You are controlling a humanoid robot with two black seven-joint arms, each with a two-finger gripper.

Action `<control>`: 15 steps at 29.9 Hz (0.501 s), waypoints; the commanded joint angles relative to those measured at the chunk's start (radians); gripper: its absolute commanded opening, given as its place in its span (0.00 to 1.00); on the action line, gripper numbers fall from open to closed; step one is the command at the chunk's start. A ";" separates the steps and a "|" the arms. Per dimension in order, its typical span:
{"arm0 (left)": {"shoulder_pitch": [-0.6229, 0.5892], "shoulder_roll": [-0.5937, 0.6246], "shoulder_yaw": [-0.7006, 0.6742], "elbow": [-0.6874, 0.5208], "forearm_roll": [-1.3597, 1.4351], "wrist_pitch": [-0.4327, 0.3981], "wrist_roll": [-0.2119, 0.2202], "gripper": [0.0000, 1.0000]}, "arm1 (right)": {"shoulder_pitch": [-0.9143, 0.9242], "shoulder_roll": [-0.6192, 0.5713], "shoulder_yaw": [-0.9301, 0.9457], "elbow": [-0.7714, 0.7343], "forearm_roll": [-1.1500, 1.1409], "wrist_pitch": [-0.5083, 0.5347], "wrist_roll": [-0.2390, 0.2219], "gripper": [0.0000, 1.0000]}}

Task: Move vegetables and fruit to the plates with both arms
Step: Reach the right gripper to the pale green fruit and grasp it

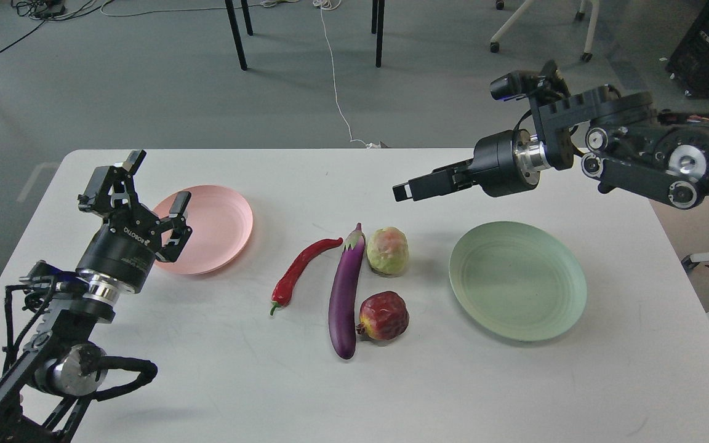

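on the table (207,344): two vegetables, two fruits, two plates; left jaws spread, right unclear.

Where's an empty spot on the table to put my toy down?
Bare patches: the near table edge below the eggplant, and the far strip behind both plates. It's crowded in the middle, where the chili, eggplant, green fruit and pomegranate sit close together.
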 commanded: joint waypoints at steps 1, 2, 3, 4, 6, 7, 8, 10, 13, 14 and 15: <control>0.000 -0.002 -0.002 -0.002 0.000 0.003 0.000 0.98 | 0.030 0.078 -0.097 -0.030 -0.051 -0.050 0.000 0.98; 0.000 -0.002 -0.002 -0.002 0.000 0.003 0.000 0.98 | 0.031 0.097 -0.115 -0.038 -0.053 -0.054 0.000 0.98; 0.000 -0.002 -0.002 -0.003 0.000 0.003 0.000 0.98 | 0.031 0.120 -0.134 -0.050 -0.053 -0.058 0.000 0.98; 0.000 -0.002 -0.002 -0.008 0.000 0.003 0.000 0.98 | 0.030 0.143 -0.148 -0.067 -0.053 -0.058 0.000 0.98; 0.000 -0.002 -0.002 -0.012 0.000 0.003 0.000 0.98 | 0.022 0.174 -0.171 -0.099 -0.053 -0.059 0.000 0.98; 0.000 -0.002 -0.003 -0.014 0.000 0.005 0.000 0.98 | 0.016 0.190 -0.181 -0.117 -0.053 -0.061 0.000 0.98; 0.000 -0.002 -0.003 -0.014 0.000 0.005 0.000 0.98 | 0.011 0.209 -0.189 -0.133 -0.051 -0.065 0.000 0.98; 0.000 0.000 -0.006 -0.014 0.001 0.005 0.000 0.98 | -0.010 0.240 -0.200 -0.168 -0.051 -0.090 0.000 0.98; 0.000 0.000 -0.006 -0.017 0.000 0.005 0.000 0.98 | -0.030 0.281 -0.203 -0.216 -0.050 -0.122 0.000 0.98; 0.000 0.000 -0.006 -0.020 0.000 0.005 0.000 0.98 | -0.033 0.290 -0.203 -0.232 -0.050 -0.125 0.000 0.98; 0.000 0.000 -0.006 -0.022 0.000 0.005 0.000 0.98 | -0.041 0.299 -0.203 -0.249 -0.050 -0.125 0.000 0.98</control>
